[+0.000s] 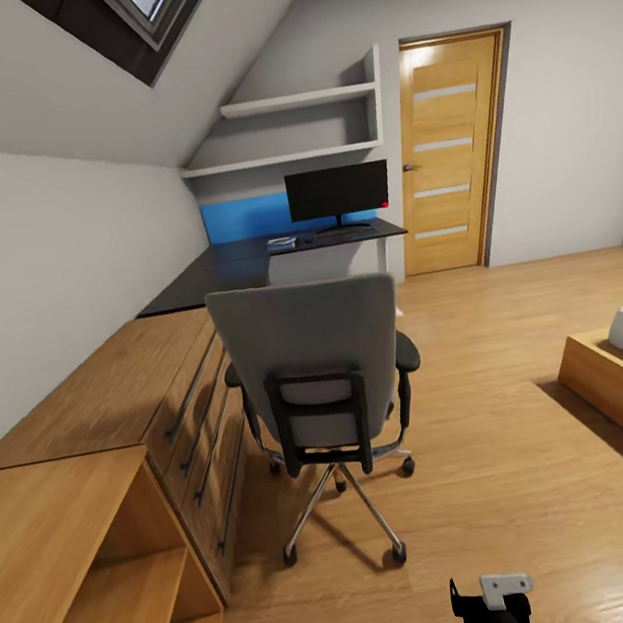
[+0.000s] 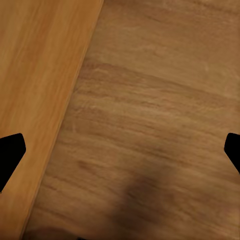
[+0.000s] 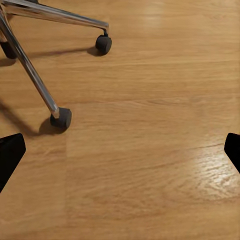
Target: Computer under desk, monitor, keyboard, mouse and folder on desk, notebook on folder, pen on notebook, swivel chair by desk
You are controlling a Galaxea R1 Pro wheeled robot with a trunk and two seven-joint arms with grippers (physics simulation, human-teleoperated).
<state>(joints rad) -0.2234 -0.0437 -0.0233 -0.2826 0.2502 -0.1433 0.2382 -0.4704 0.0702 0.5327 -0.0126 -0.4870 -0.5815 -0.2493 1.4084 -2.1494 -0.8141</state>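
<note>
The right gripper (image 3: 120, 150) hangs wide open and empty above the wood floor (image 3: 150, 125), the swivel chair (image 1: 318, 381) just ahead of it. Beyond the chair, the monitor (image 1: 338, 192) stands on the desk (image 1: 233, 264). The left gripper (image 2: 120, 150) gapes likewise, holding nothing.

grey cloth swivel chair (image 1: 311, 357), glossy wood floor (image 1: 496, 443)

The swivel chair (image 1: 314, 372) is grey with black armrests and a silvery metal base on black castors. The desk (image 1: 224, 270) has a black top and a bright blue back panel. The monitor (image 1: 338, 191) is black with a small red dot. The floor (image 1: 496, 443) is light streaked wood; the door (image 1: 448, 157) honey wood with pale strips.
</note>
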